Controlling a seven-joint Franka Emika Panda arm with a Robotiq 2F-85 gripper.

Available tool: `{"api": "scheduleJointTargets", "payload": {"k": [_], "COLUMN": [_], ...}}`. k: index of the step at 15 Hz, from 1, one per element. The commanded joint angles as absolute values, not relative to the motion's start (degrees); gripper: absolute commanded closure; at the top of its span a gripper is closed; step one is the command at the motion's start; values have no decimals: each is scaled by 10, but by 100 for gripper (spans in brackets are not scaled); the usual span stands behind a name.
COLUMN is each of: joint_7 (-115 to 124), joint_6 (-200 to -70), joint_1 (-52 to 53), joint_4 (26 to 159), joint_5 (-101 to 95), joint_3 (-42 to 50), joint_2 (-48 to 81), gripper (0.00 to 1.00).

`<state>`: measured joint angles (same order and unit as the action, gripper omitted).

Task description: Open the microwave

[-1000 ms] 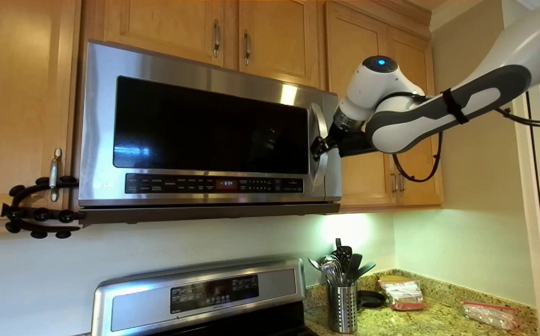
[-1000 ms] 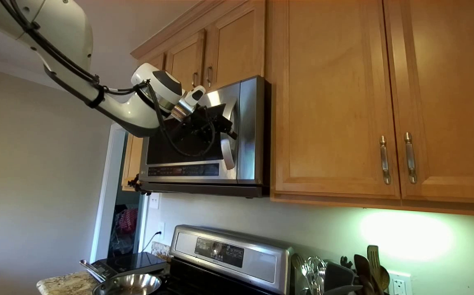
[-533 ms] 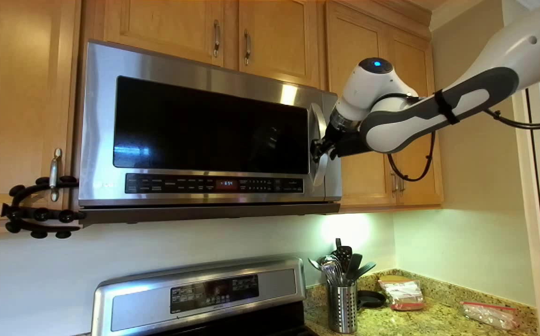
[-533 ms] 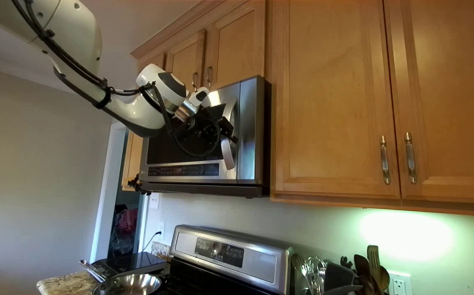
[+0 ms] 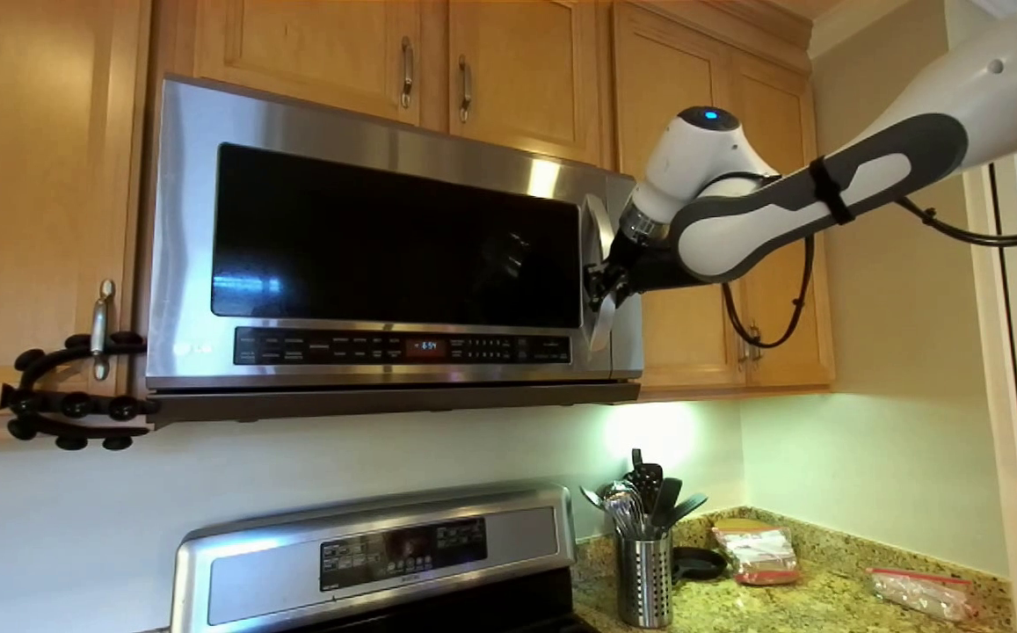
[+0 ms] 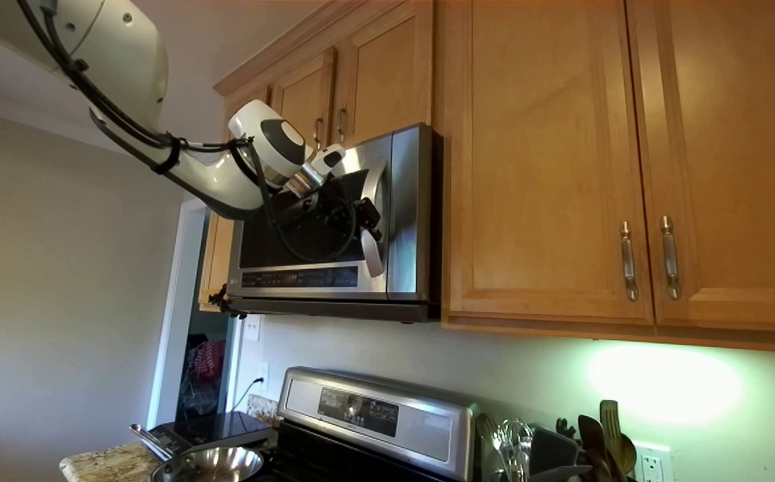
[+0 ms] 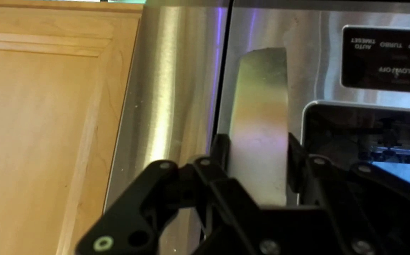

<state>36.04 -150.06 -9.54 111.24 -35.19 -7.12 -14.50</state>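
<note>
The microwave [image 5: 394, 237], a steel box with a dark window, hangs under the cabinets in both exterior views, its door closed flush. Along the door's edge runs a curved silver handle [image 5: 601, 327], partly covered by my gripper [image 5: 601, 283]. Seen from the wrist view, where the panel lettering stands inverted, the handle [image 7: 261, 106] passes between my black fingers [image 7: 222, 147], one pressed against each side. The gripper [image 7: 258, 152] is shut on it, about midway along its length. The lower handle end [image 6: 372, 254] shows below the gripper [image 6: 372, 221] in an exterior view.
Wooden cabinets [image 5: 719, 334] flank the microwave. A black flexible tripod [image 5: 77, 404] clings to its far side. Below are the stove [image 5: 376, 563], a utensil holder [image 5: 646, 580] and a pan [image 6: 216, 463]. A cable [image 6: 273, 221] loops beneath the wrist.
The fingers have closed from both sides onto the handle. The arm has shifted a little towards the microwave, and the door has not moved.
</note>
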Motion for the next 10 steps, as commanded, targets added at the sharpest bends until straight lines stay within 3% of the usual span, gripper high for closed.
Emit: {"api": "scheduleJointTargets", "payload": {"k": [1,10], "joint_7": [331,312], "joint_6": [-1468,-1376], "joint_1": [-67,-59], "joint_4": [1134,1153], "joint_5": [-297,-254], "joint_3": [-74,-107], "joint_2": [-156,-203], "gripper": [85,85]}}
